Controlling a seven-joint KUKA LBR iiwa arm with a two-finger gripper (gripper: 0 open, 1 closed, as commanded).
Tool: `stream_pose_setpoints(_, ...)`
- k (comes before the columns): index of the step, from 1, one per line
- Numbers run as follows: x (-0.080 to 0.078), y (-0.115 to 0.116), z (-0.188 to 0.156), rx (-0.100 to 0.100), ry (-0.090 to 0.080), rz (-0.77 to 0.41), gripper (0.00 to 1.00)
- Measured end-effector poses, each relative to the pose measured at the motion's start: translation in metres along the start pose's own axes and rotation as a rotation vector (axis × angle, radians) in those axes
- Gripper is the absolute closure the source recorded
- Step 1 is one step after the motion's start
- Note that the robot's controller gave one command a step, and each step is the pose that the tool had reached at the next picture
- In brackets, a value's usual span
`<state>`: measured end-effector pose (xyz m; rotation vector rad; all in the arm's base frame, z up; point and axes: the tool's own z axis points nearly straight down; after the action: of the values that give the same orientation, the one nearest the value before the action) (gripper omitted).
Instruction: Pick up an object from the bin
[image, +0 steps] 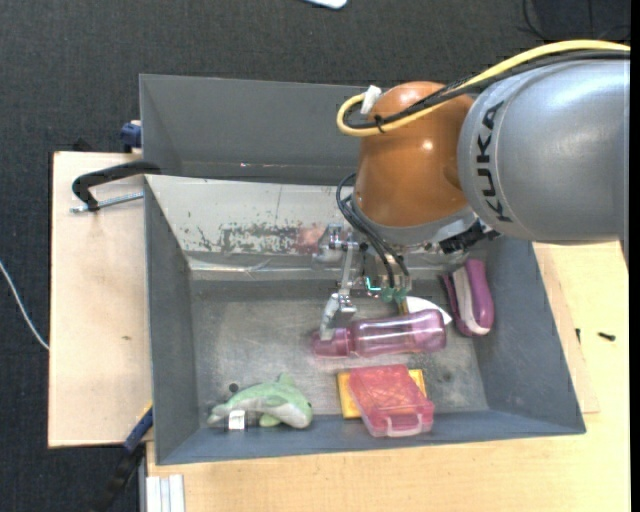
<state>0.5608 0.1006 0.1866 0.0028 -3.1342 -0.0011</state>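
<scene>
My gripper (365, 298) hangs below the orange wrist cover in the middle of the bin, open, with nothing between its fingers. Its left fingertip (335, 310) is down at the cap end of a clear pink bottle (390, 335) lying on its side. The other finger sits just behind the bottle's middle. A white object (428, 305) peeks out behind the bottle's right end. In front of the bottle lies a pink-red box on a yellow card (388, 400).
A purple and white brush-like object (476, 296) leans against the right wall. A green soft toy (262, 405) lies at the front left. The left half of the bin floor is bare grey metal. The arm covers the back right.
</scene>
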Motion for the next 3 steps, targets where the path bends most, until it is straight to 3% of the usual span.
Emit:
stream_pose_setpoints(1, -0.002, -0.001, -0.005, -0.001, -0.009, 0.002, 0.0)
stream_pose_setpoints(2, 0.008, -0.039, 0.05, -0.001, -0.013, -0.072, 0.0)
stream_pose_setpoints(3, 0.009, -0.063, 0.111, -0.001, -0.02, -0.098, 1.0)
